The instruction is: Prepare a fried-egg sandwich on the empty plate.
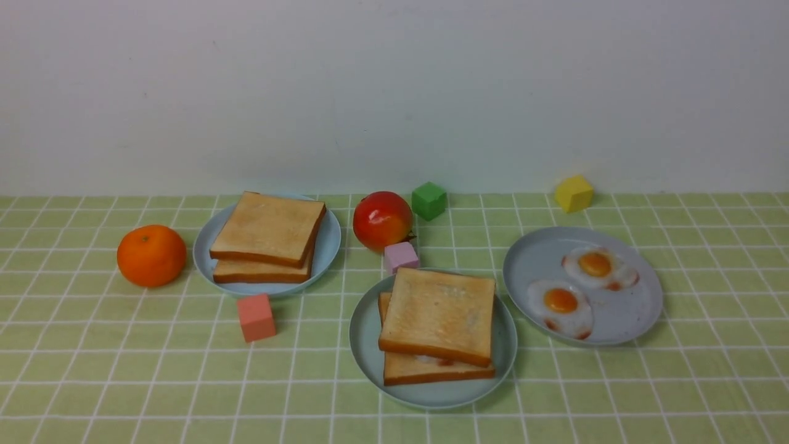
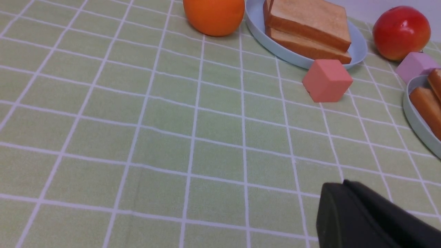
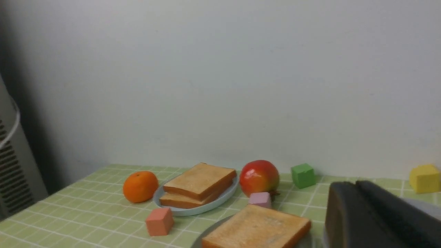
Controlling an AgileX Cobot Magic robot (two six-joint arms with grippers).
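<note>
Pale teal-green plate [image 1: 363, 345] serves as the landmark, lying near the front middle of the worktop [image 1: 123, 370], which is covered in a light-green checked cloth. On this plate sits the fried-egg sandwich [image 1: 437, 324]: two golden-brown toast slices stacked slightly askew, with a sliver of white and red egg showing at the seam between them. A lilac cube [image 1: 400, 256] stands just behind the plate, almost touching its rim, with a red apple [image 1: 382, 220] and a green cube [image 1: 429, 200] farther back. Left of the plate stands a salmon-pink cube [image 1: 256, 317]; behind that, a light-blue plate [image 1: 327, 246] carries two further toast slices [image 1: 268, 237], and an orange [image 1: 151, 255] lies beyond it. Right of the landmark plate, a grey-blue plate [image 1: 530, 259] holds two fried eggs [image 1: 579, 287] side by side; a yellow cube [image 1: 573, 193] stands behind it by the wall. Neither arm appears in the front view. The left end effector [image 2: 344, 210], seen only at its dark tip above bare cloth, is closed and grips nothing. The right end effector [image 3: 358, 213] is closed.
</note>
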